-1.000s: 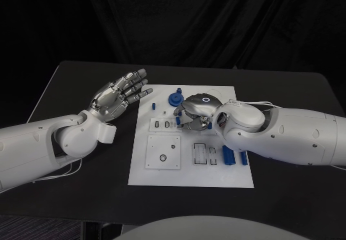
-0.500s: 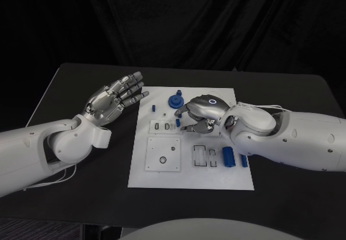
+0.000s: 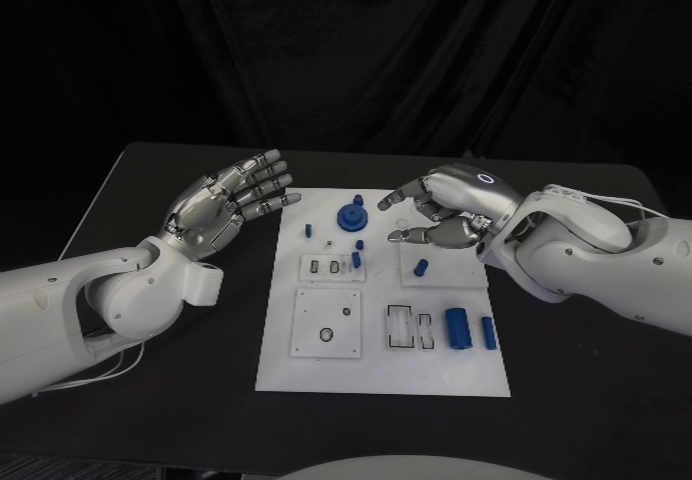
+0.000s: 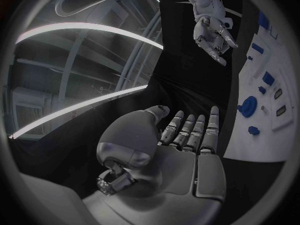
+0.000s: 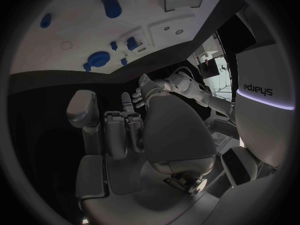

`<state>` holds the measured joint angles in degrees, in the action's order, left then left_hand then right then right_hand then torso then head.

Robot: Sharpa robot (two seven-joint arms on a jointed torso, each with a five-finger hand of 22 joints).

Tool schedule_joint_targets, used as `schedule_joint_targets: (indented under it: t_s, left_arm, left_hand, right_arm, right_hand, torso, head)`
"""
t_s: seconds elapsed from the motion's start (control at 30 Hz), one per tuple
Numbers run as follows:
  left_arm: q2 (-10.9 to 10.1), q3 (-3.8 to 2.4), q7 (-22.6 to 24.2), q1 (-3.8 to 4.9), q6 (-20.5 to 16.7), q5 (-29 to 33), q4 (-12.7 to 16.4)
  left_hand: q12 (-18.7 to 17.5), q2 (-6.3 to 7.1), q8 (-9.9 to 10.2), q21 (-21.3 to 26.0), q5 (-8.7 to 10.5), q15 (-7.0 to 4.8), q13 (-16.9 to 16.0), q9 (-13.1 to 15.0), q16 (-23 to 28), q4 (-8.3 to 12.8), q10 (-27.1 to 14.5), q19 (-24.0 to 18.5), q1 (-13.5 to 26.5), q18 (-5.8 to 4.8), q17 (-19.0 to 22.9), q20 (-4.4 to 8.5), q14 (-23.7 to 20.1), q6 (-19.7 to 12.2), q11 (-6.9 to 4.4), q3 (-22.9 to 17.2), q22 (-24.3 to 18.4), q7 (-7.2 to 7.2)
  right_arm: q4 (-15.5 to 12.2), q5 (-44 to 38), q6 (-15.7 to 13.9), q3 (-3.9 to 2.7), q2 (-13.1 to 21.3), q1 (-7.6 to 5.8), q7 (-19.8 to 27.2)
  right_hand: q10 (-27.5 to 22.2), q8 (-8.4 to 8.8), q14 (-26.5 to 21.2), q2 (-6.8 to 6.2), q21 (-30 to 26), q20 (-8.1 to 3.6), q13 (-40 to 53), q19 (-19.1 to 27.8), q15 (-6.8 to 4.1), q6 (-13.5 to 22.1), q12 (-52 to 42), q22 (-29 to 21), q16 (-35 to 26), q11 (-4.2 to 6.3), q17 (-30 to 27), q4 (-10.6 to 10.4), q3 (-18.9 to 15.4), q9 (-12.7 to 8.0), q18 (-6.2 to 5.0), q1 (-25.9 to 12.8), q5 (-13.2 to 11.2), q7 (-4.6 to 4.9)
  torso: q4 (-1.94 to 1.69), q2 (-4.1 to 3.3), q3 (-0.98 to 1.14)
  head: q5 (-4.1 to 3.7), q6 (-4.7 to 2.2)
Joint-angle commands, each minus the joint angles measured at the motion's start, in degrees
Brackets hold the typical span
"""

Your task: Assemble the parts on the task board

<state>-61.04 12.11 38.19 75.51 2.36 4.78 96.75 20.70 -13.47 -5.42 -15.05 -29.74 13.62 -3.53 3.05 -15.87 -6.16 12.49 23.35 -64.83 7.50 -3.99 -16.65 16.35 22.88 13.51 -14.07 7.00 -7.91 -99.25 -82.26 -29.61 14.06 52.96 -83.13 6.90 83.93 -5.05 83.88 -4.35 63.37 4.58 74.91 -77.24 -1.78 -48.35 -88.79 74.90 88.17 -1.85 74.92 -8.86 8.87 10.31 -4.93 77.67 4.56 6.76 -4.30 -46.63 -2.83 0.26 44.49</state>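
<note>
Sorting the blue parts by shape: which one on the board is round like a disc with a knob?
The blue disc part near the board's far edge, between the two hands. The other blue parts are small pegs or long bars.

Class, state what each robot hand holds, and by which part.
Nothing is held: the left hand shows spread fingers and the right hand curled ones, with nothing between them.

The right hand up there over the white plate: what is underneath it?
Under the right hand lies the far right part of the task board, bare white where it shows; just nearer stands a small blue peg. The hand holds nothing. Whatever sits directly beneath its palm is covered.
</note>
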Motion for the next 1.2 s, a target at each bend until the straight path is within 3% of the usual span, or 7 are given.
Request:
schedule_joint_targets:
  t_s: [0.03,0.3,0.5,0.73,0.8,0.87,1.2]
  left_arm:
    - [0.6,-0.06,-0.8,1.54,-5.6,-1.2,-0.2]
    - [2.0,-0.05,-8.3,4.09,-10.4,-2.4,-0.3]
    - [4.6,-0.05,-20.6,5.87,-8.8,-8.2,-2.9]
    - [7.6,-0.05,-27.9,7.98,-7.4,-16.0,-5.6]
    - [8.6,-0.05,-31.6,8.54,-6.9,-20.5,-6.4]
    - [9.4,-0.05,-35.4,8.93,-6.0,-25.0,-7.1]
    - [13.2,-0.05,-47.8,9.57,-2.4,-37.4,-9.7]
  left_hand:
    - [4.7,0.39,-0.4,-2.3,0.19,0.63,-0.9,0.1,-5.7,-0.1,3.0,3.3,0.8,-0.93,-1.3,0.06,5.3,0.8,1.19,-0.7,1.1,-0.17]
    - [17.2,1.88,-1.4,-12.4,-0.14,-0.42,-5.5,0.6,-21.0,0.3,11.5,12.8,0.7,-1.16,-6.4,1.4,14.2,5.3,2.73,-2.8,6.3,-2.43]
    - [33.1,4.26,-3.8,-29.9,-0.32,-4.52,-14.7,1.2,-40.5,-0.1,19.8,13.2,1.0,0.08,-15.0,4.24,16.3,15.9,-2.29,-8.4,17.5,-5.69]
    - [45.5,5.63,-6.1,-44.7,-0.27,-8.5,-22.9,1.5,-54.2,-1.6,29.2,17.5,2.0,2.84,-21.0,5.18,26.8,20.1,-5.82,-9.5,26.2,-3.77]
    - [50.9,5.91,-6.4,-48.5,-0.03,-9.2,-32.0,1.3,-57.8,-1.9,35.4,19.3,2.1,3.03,-23.2,5.72,29.3,20.7,-6.4,-9.7,28.4,-3.31]
    - [57.5,8.59,-7.0,-51.8,0.55,-10.44,-48.1,1.4,-64.7,0.7,48.1,22.1,1.0,3.09,-41.4,6.82,43.7,22.4,-7.37,-9.9,30.3,-2.49]
    - [69.3,10.4,-7.2,-65.7,6.86,-11.33,-86.3,1.2,-74.1,0.0,77.4,44.2,3.0,-1.69,-85.0,7.94,72.9,25.2,-8.29,-10.4,56.2,-1.54]
  right_arm:
    - [1.0,9.5,-1.2,0.07,1.1,-0.33,6.3]
    - [3.6,15.1,0.5,0.15,2.7,-0.24,6.8]
    - [5.8,21.6,1.4,0.17,2.9,0.67,6.5]
    - [7.8,23.5,1.9,0.17,2.4,1.81,6.3]
    - [8.5,23.8,2.0,0.17,2.0,2.24,6.2]
    - [9.3,23.9,2.0,0.17,1.6,2.63,6.2]
    - [11.2,25.5,-1.0,0.17,1.3,3.74,8.4]
  right_hand:
    - [4.6,-0.43,5.1,0.29,1.0,0.03,14.0,-0.9,0.02,-1.2,-0.4,8.3,0.3,0.17,12.7,-1.0,-0.2,0.0,-0.22,0.3,-0.4,0.1]
    - [3.4,-0.69,4.6,0.12,-0.7,0.32,13.0,-0.2,0.49,-3.2,0.4,7.9,-0.3,-0.46,11.7,-4.4,-1.5,-0.1,-0.47,-0.9,-1.7,0.61]
    - [3.8,-1.54,4.8,2.0,-0.4,0.79,13.3,-0.4,1.09,-5.2,0.2,8.0,0.0,-1.22,12.2,-6.3,-1.3,0.1,-0.4,-1.1,-1.1,0.76]
    - [4.2,-1.66,5.3,2.65,1.2,1.11,13.6,-1.4,1.38,-5.8,-0.1,8.4,0.7,-1.56,13.2,-6.6,-1.0,-0.1,-0.13,-0.1,0.5,1.02]
    - [4.4,-1.68,5.4,2.7,1.7,1.14,13.8,-1.6,1.39,-6.0,-0.2,8.5,0.8,-1.57,13.5,-6.6,-1.0,-0.1,-0.06,0.1,0.8,1.02]
    - [4.5,-1.72,5.5,2.8,1.9,1.16,13.8,-1.8,1.39,-6.1,-0.3,8.6,0.9,-1.56,13.5,-6.7,-0.9,-0.1,-0.03,0.3,1.2,1.02]
    - [3.6,-1.31,5.1,5.23,1.2,1.27,13.0,-1.5,1.47,-6.3,0.3,8.3,0.3,-1.64,12.5,-7.8,-0.7,-0.6,-0.22,-1.5,5.7,1.11]
  torso:
    - [0.25,0.39,0.31]
    - [0.62,1.76,0.79]
    - [0.96,3.41,1.58]
    - [1.09,4.81,2.35]
    - [1.13,5.4,2.63]
    - [1.2,5.85,2.79]
    - [2.08,8.18,3.57]
  head:
    - [0.71,-0.73]
    - [2.06,-1.4]
    - [2.1,-1.33]
    - [1.8,-1.29]
    - [1.6,-0.98]
    - [1.56,-0.77]
    - [2.96,1.42]
